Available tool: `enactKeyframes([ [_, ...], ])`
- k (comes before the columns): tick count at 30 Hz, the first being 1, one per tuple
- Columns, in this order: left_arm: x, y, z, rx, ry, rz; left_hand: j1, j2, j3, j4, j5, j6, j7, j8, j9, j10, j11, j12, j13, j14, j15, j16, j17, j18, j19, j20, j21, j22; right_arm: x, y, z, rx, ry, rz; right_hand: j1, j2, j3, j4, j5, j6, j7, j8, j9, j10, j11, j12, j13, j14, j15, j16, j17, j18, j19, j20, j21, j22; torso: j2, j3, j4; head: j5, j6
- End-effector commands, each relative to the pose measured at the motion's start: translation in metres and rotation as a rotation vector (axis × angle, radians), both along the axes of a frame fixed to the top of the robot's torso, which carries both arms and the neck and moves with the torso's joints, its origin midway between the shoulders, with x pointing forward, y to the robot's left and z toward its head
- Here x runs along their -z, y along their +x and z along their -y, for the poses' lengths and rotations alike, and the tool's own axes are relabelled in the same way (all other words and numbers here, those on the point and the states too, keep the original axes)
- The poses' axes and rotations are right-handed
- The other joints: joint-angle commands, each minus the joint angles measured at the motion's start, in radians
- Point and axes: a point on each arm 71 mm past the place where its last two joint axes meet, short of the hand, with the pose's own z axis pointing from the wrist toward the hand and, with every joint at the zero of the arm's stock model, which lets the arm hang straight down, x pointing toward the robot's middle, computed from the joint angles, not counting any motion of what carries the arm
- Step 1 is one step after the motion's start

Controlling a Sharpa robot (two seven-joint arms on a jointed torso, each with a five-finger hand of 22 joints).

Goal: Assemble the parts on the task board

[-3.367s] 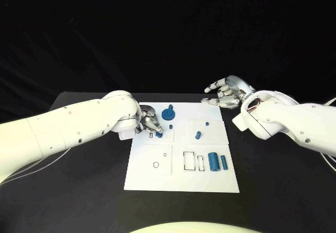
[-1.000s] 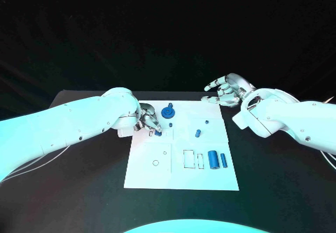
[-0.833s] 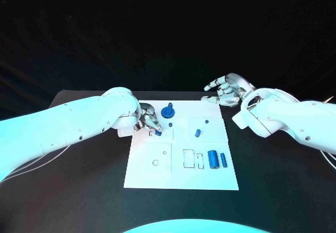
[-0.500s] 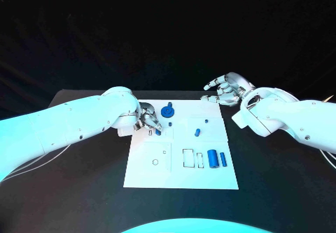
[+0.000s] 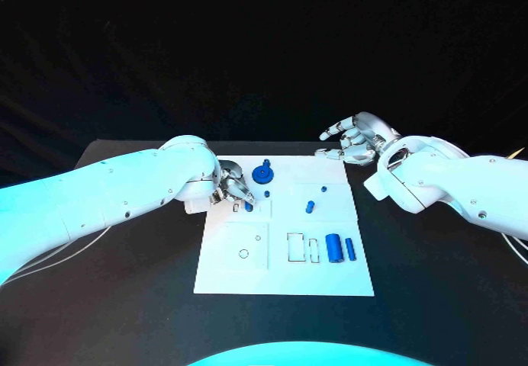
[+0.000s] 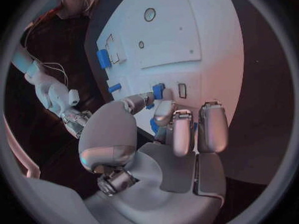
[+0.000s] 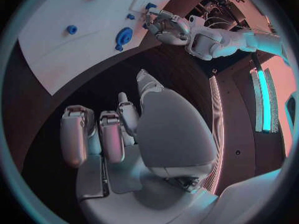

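Observation:
The white task board (image 5: 286,267) lies in the middle of the table. My left hand (image 5: 233,190) rests over its far left part with fingers curled, near a small blue part (image 5: 249,206) beside a rectangular slot (image 6: 182,90); in the left wrist view the part (image 6: 159,91) sits at the fingertips (image 6: 163,113). My right hand (image 5: 354,140) hovers off the board's far right corner, fingers apart and holding nothing. A blue gear-like piece (image 5: 262,174), a small peg (image 5: 310,205) and two blue cylinders (image 5: 333,248) lie on the board.
Empty outlined slots (image 5: 297,248) and small holes (image 5: 244,254) mark the board's near half. Black table (image 5: 121,290) surrounds the board. The right wrist view shows the board (image 7: 69,40), the gear-like piece (image 7: 123,36) and my left hand (image 7: 168,27).
The left hand has stayed over the board's far left part; the small blue part is still at its fingertips. The right hand has hardly moved.

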Motion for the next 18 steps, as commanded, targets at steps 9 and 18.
enactKeyframes([
  [9, 0.0050, -0.0015, 0.0019, 0.003, 0.001, -0.011, 0.002, 0.016, -0.166, 0.076, -0.085, 0.165, -0.052, 0.069, 0.127, 0.056, -0.018, 0.002, 0.025, 0.104, -0.008, 0.018, 0.276, -0.028, 0.023, -0.004, 0.018, 0.020, -0.0002, -0.0002, -0.0005, -0.005, 0.001, 0.004, -0.018, 0.013, -0.003, -0.003, 0.003, 0.008, 0.001, 0.017, -0.008, -0.013, -0.001, -0.002, 0.025, 0.096, -0.004, -0.005, 0.234, 0.001, 0.040, 0.003, -0.013, 0.179, 0.000, 0.0001, 0.0002, -0.002, -0.002],
  [18, 0.0053, -0.0007, -0.0007, -0.003, 0.001, -0.008, 0.001, -0.008, -0.229, 0.124, -0.099, 0.170, -0.052, 0.062, 0.133, 0.055, -0.019, 0.001, 0.027, 0.104, -0.008, 0.018, 0.276, -0.028, 0.023, -0.004, 0.017, 0.020, -0.0002, -0.0001, 0.0000, -0.004, 0.002, 0.004, -0.020, 0.013, -0.003, -0.002, 0.003, 0.008, 0.001, 0.017, -0.008, -0.014, -0.001, -0.003, 0.024, 0.095, -0.004, -0.007, 0.231, 0.002, 0.038, 0.003, -0.018, 0.176, -0.001, 0.0002, 0.0003, -0.001, -0.003],
])
